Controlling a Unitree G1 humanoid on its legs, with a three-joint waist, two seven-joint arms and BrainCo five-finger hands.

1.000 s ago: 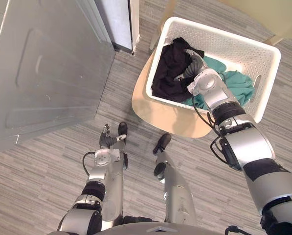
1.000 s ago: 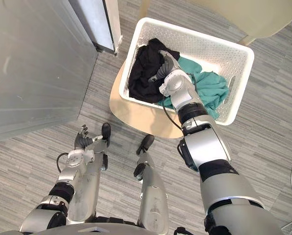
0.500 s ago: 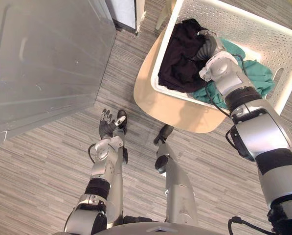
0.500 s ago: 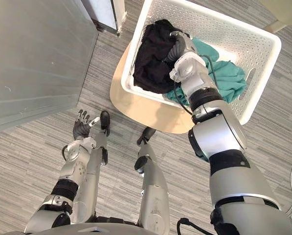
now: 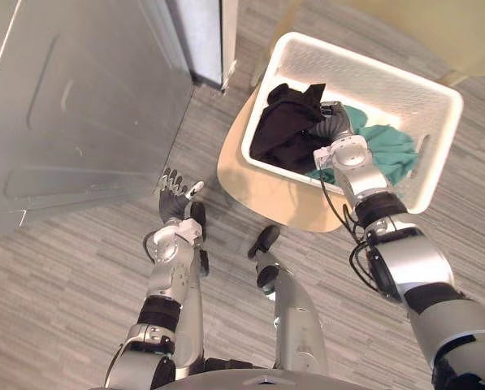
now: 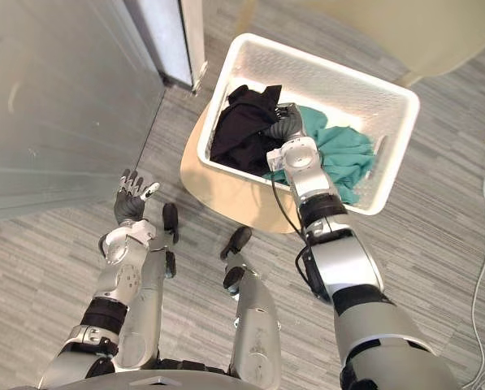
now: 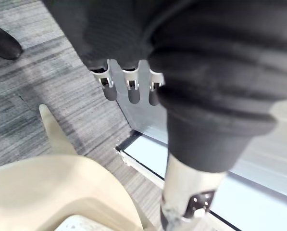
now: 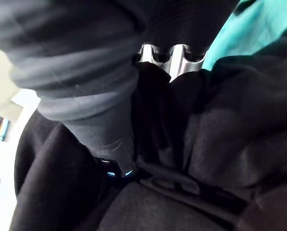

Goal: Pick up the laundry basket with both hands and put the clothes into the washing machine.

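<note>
In the laundry basket [image 5: 372,77] the right hand [image 5: 333,126] is gripping the black garment [image 5: 283,126]. The left hand [image 5: 174,203] is hanging spread, outside the basket. Soft, light cloth probably: take a thick fold.

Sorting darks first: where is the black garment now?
In the left eye view, the black garment lies in the left part of the white perforated plastic laundry basket, beside the teal cloth, with the right robot hand against it.
</note>
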